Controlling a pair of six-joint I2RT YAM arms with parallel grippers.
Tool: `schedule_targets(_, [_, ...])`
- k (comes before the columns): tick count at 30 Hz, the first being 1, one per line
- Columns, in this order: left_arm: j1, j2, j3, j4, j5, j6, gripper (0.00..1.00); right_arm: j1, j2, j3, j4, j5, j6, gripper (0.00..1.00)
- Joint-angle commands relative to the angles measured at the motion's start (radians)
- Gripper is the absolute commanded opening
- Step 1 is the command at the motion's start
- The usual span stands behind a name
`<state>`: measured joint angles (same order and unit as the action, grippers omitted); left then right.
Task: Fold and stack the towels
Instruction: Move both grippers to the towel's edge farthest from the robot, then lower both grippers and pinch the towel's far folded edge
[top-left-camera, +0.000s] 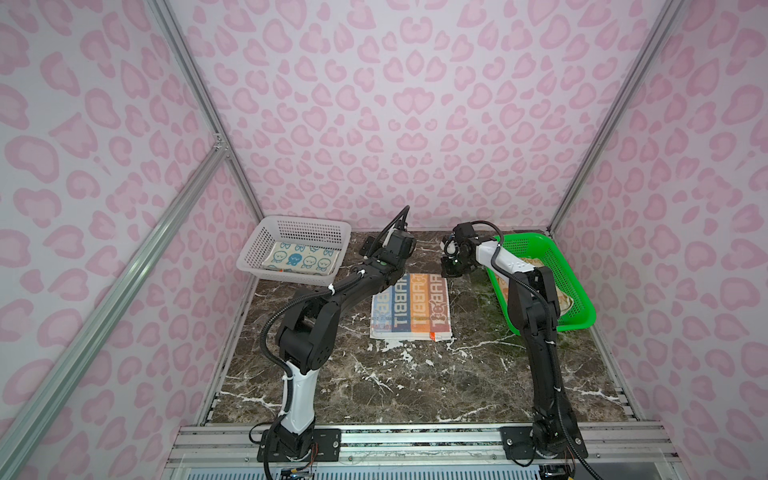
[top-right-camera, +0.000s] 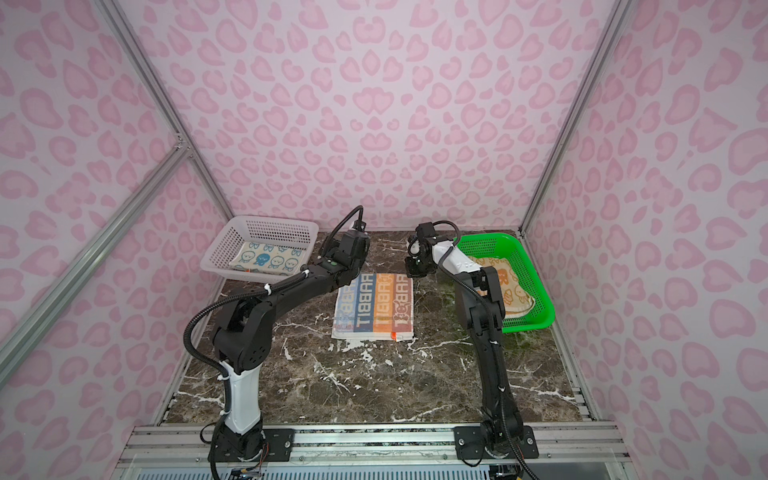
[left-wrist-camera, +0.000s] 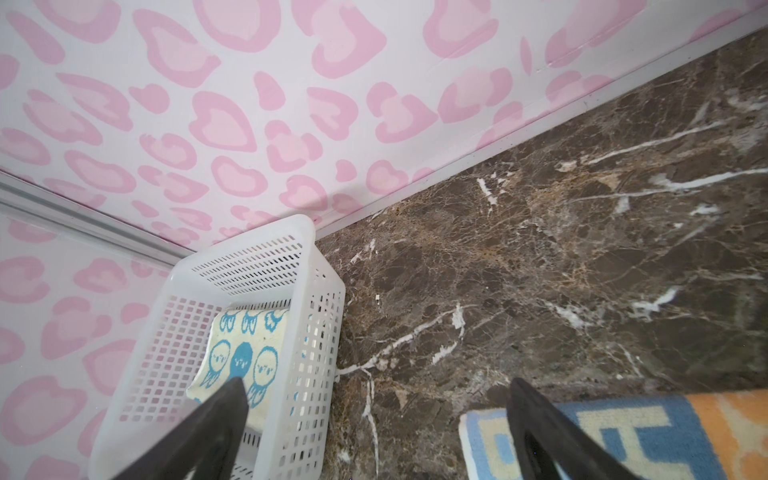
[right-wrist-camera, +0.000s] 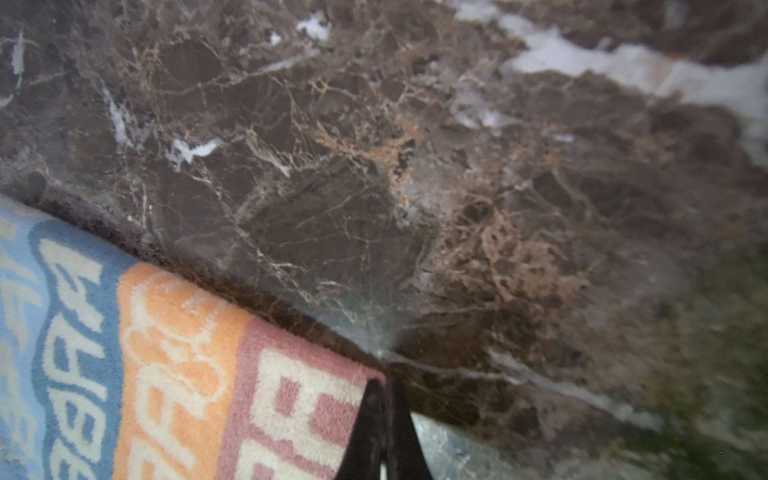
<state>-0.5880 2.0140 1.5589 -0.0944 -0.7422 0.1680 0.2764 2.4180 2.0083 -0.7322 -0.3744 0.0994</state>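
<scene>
In the middle of the dark marble-look bench (top-left-camera: 374, 386) lies the square terry towel with blue and orange blocks and RABBIT letters (top-left-camera: 410, 307). It's flat, between the two baskets and touching neither, so I'd say that's the one in hand. My right tool (right-wrist-camera: 384, 384) is clenched right at its far right corner. The wrist view shows the tips together on the point of the pink block, but I honestly can't tell if any cloth is caught between them. My left tool (left-wrist-camera: 376, 386) is released, jaws wide, hanging over the far left corner with nothing in it. The blue-on-cream rabbit towel (top-left-camera: 297, 261) sits folded in the white perforated plastic basket (top-left-camera: 307, 219), and the orange-on-cream rabbit towel (top-right-camera: 513, 286) lies in the green perforated plastic basket (top-right-camera: 536, 291). So my guess is we're at the first fold of the block towel, picking up corners. Next the left tool needs to drop and pinch its corner. Then both lift together and carry the far edge over to the near edge, evenly, or the fold goes crooked.
</scene>
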Motion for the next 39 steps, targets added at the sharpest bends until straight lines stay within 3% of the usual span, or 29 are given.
schedule_targets(1, [0.012,-0.028,0.010,-0.074,0.098,-0.089,0.98,0.004,0.005,-0.006,-0.071,0.022,0.015,0.00])
schedule_targets(5, [0.033,-0.009,0.052,-0.191,0.208,-0.148,0.98,0.004,-0.025,-0.040,-0.053,0.019,0.017,0.00])
schedule_targets(10, [0.127,0.038,0.141,-0.379,0.514,-0.292,0.98,0.003,-0.049,-0.061,-0.051,0.019,0.002,0.00])
schedule_targets(18, [0.202,0.103,0.197,-0.462,0.775,-0.359,0.99,0.009,-0.059,-0.060,-0.043,0.011,0.003,0.00])
schedule_targets(23, [0.211,0.202,0.308,-0.552,0.849,-0.357,0.88,0.009,-0.065,-0.065,-0.042,0.017,-0.003,0.00])
schedule_targets(29, [0.253,0.271,0.348,-0.551,0.924,-0.401,0.65,0.010,-0.066,-0.072,-0.042,0.026,-0.009,0.00])
schedule_targets(39, [0.284,0.332,0.389,-0.589,0.941,-0.411,0.53,0.009,-0.053,-0.068,-0.039,0.021,-0.008,0.00])
